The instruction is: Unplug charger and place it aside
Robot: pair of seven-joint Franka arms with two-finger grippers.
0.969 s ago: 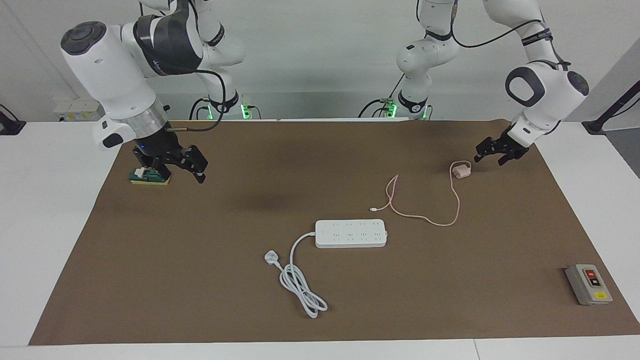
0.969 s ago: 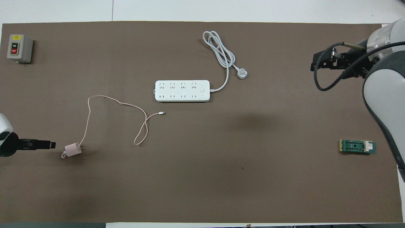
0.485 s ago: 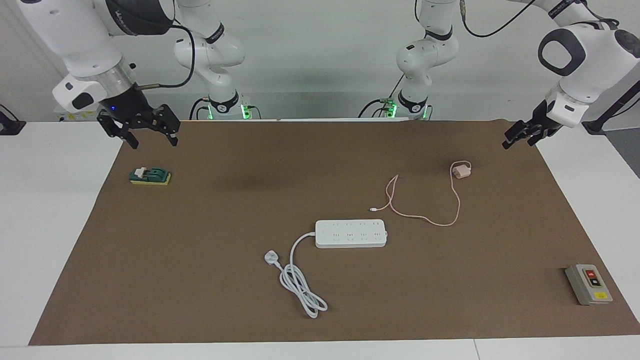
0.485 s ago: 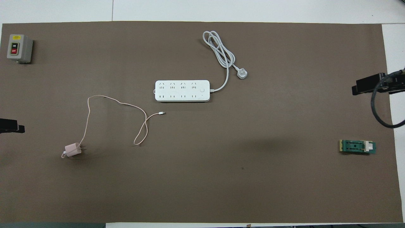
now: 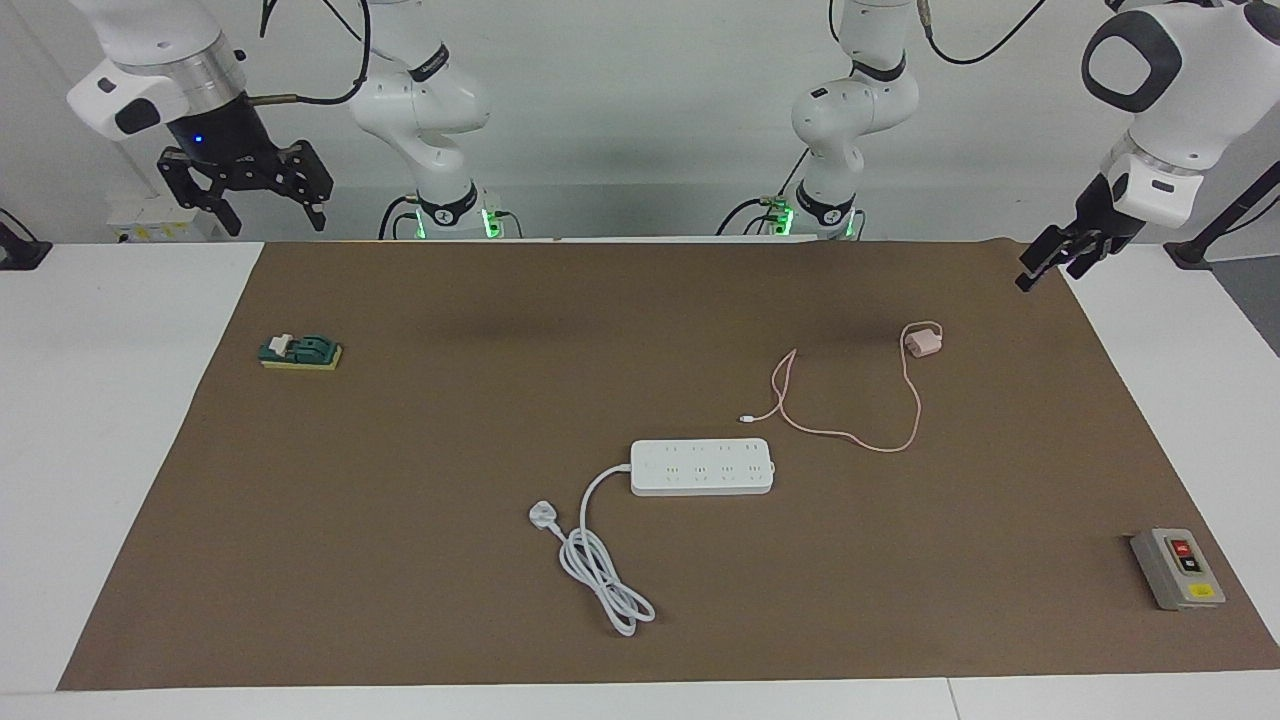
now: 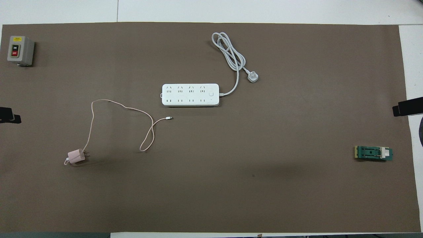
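The charger (image 5: 922, 344) (image 6: 76, 156), a small pale pink cube, lies on the brown mat toward the left arm's end, nearer to the robots than the white power strip (image 5: 703, 466) (image 6: 190, 95). Its thin pink cable (image 5: 880, 445) (image 6: 122, 105) loops across the mat, and the free tip rests just short of the strip, plugged into nothing. My left gripper (image 5: 1047, 275) (image 6: 10, 116) hangs open and empty above the mat's edge, apart from the charger. Raised over the table's right-arm end, my right gripper (image 5: 276, 222) (image 6: 408, 108) is open and empty too.
The strip's thick white cord (image 5: 600, 560) (image 6: 231, 56) lies coiled beside it, farther from the robots. A grey switch box (image 5: 1177, 568) (image 6: 19, 50) stands at the mat's corner at the left arm's end. A small green block (image 5: 300, 352) (image 6: 373, 153) sits at the right arm's end.
Both grippers have risen and drawn back to the table's ends: the left away from beside the charger, the right from high above the mat. Nothing on the mat moved.
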